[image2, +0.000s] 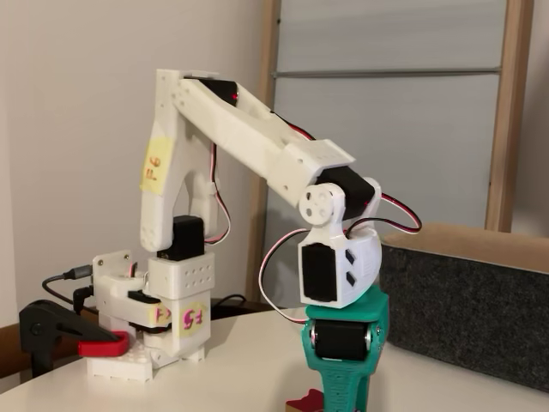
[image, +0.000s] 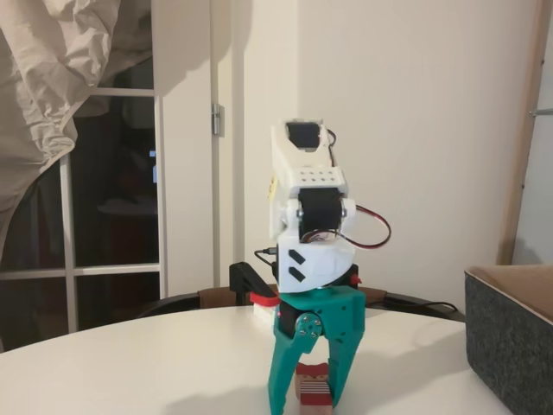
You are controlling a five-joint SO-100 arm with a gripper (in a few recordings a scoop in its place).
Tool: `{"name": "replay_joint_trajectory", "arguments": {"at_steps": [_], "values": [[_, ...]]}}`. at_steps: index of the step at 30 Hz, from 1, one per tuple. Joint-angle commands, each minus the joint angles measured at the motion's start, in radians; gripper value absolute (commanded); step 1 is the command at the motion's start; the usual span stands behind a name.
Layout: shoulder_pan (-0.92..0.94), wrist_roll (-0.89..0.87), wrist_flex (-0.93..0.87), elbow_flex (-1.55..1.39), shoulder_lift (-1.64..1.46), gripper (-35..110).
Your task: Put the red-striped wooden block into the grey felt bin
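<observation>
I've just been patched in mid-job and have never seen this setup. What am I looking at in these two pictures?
It is one small white robot arm bolted at the edge of a round white table, ending in a teal green two-finger tool. One fixed view faces the arm head-on from low over the table; the other sees it from the side, base at the picture's left. On the table stands a small brown-red wooden block with red and white stripes. The tool points down with a finger on either side of it; I cannot tell whether it is gripped yet. The large dark grey felt bin with a tan inner rim sits at the right in both fixed views.
</observation>
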State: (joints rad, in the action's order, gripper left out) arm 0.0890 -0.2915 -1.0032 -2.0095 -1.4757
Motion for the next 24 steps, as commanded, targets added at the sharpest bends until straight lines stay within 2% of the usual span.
{"name": "replay_joint_trajectory", "arguments": {"at_steps": [1,24], "values": [[0.023,-0.005,-0.009,-0.023,-0.011,19],[0.038,-0.021,-0.009,-0.020,-0.035,9]]}}
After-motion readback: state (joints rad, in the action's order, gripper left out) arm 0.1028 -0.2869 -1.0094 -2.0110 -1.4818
